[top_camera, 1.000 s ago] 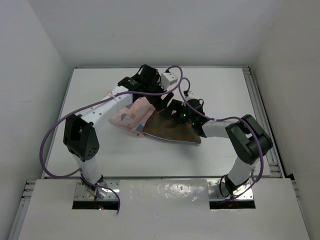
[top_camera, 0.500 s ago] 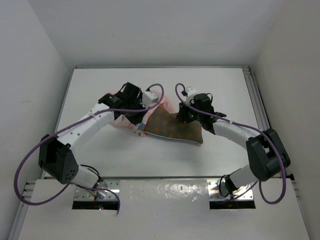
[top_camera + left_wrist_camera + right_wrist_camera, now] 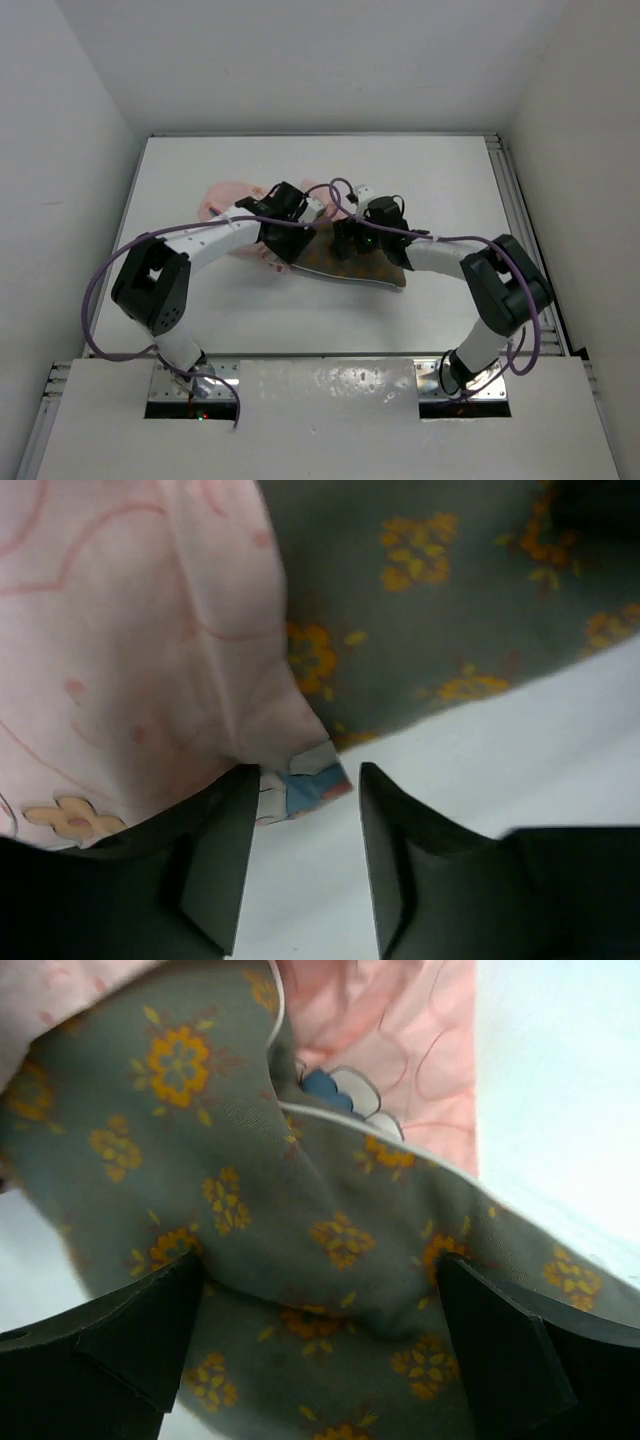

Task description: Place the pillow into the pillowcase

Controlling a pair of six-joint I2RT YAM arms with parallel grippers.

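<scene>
Left wrist cam has our left gripper (image 3: pixel 308 780) spread astride the pillowcase (image 3: pixel 130 630) hem, right wrist cam has our right gripper (image 3: pixel 320 1280) spread wide around the pillow (image 3: pixel 230 1160), we guess to stuff it in.

You've got a white table (image 3: pixel 200 310) filling mid frame, alu rail (image 3: pixel 520 230) along its rt edge, pink pillowcase (image 3: pixel 222 192) crumpled on it left of centre, olive dotted pillow (image 3: pixel 380 272) flat at centre, pink cloth overlapping its left end

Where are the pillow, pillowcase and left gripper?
pillow (image 3: pixel 330 1240), right wrist view, middle of its flowered face.
pillowcase (image 3: pixel 130 630), left wrist view, pink panel beside the pillow.
left gripper (image 3: pixel 308 810), left wrist view, gap between its fingertips.
</scene>
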